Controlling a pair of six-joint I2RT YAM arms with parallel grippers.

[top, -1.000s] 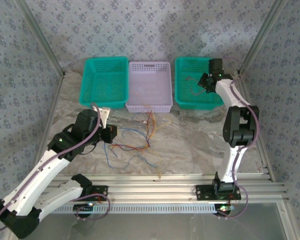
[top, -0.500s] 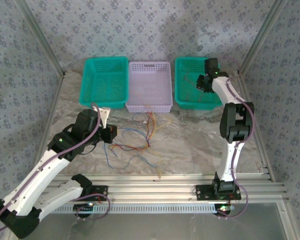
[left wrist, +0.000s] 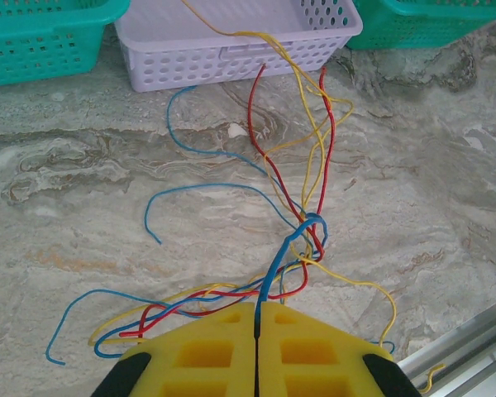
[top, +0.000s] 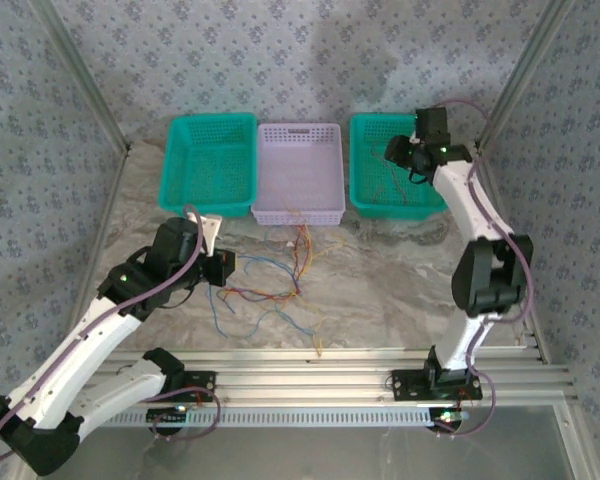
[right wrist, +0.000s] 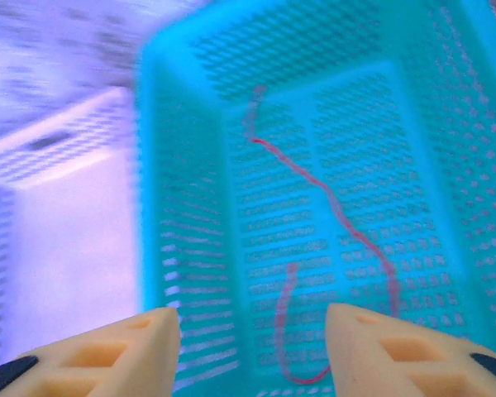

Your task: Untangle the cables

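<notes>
A tangle of thin red, yellow, blue and orange cables [top: 280, 290] lies on the marble table in front of the baskets; in the left wrist view the knot [left wrist: 312, 231] sits just ahead of my fingers. My left gripper [top: 225, 268] [left wrist: 256, 313] is shut on a blue cable [left wrist: 285, 256] that runs straight up into that knot. My right gripper [top: 400, 155] [right wrist: 252, 318] hangs open above the right teal basket [top: 385, 210] with nothing between its fingers. One red cable [right wrist: 347, 231] lies loose on that basket's floor [right wrist: 430, 165].
A lilac basket [top: 298, 215] [left wrist: 231, 58] stands in the middle, with a yellow cable draped over its front rim. A second teal basket [top: 212, 117] [left wrist: 41, 50] stands to its left. The aluminium rail [top: 330, 360] runs along the near table edge.
My right gripper has opened over the right teal basket, and its arm has stretched up and back. The left gripper has kept its hold and place.
</notes>
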